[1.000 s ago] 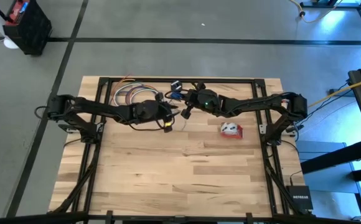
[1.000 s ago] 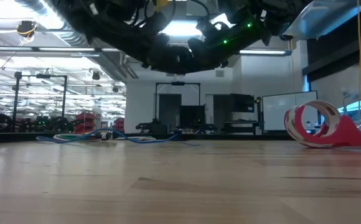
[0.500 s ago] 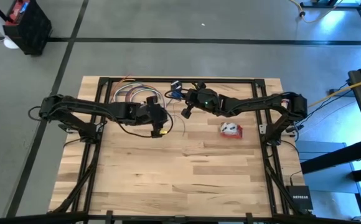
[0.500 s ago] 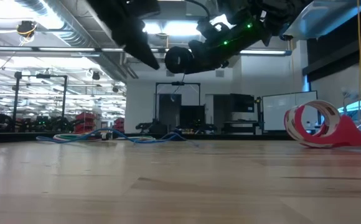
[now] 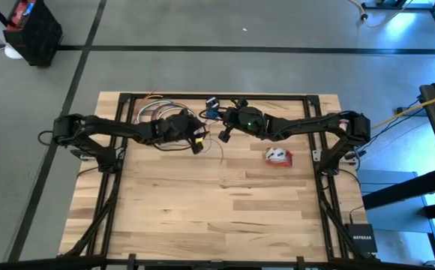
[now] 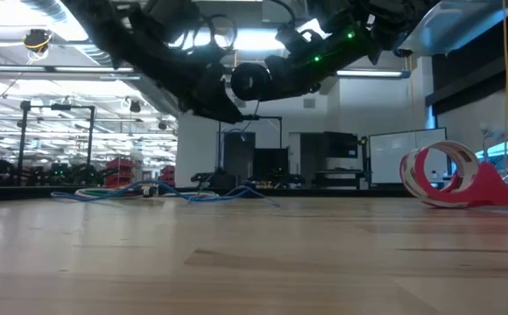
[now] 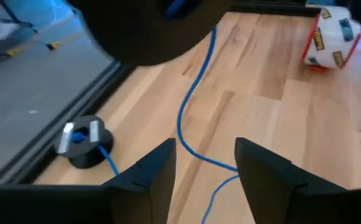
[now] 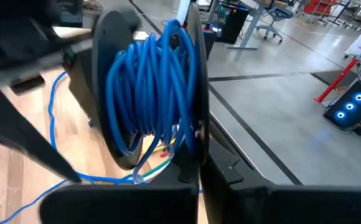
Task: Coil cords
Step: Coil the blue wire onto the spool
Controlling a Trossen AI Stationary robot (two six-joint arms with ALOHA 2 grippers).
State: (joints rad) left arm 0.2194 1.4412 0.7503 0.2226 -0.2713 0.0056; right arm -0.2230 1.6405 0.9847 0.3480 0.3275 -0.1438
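Winding step: right gripper (image 8: pixel 193 168) clenched on spool (image 8: pixel 149 93); left gripper (image 7: pixel 202 168) released over blue cord (image 7: pixel 190 112), beside spool. Next: regrasp cord, wrap.

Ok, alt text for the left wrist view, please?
Seen past the left hand, its two dark fingers apart with nothing between them, a thin blue cord snakes across the wooden table. A small black puck lies near the table's edge, a red-and-white bundle farther off.

A red-and-white tape dispenser (image 5: pixel 278 156) sits on the wooden table (image 5: pixel 217 217), well away from what looks like multicoloured wire loops (image 5: pixel 154 112).
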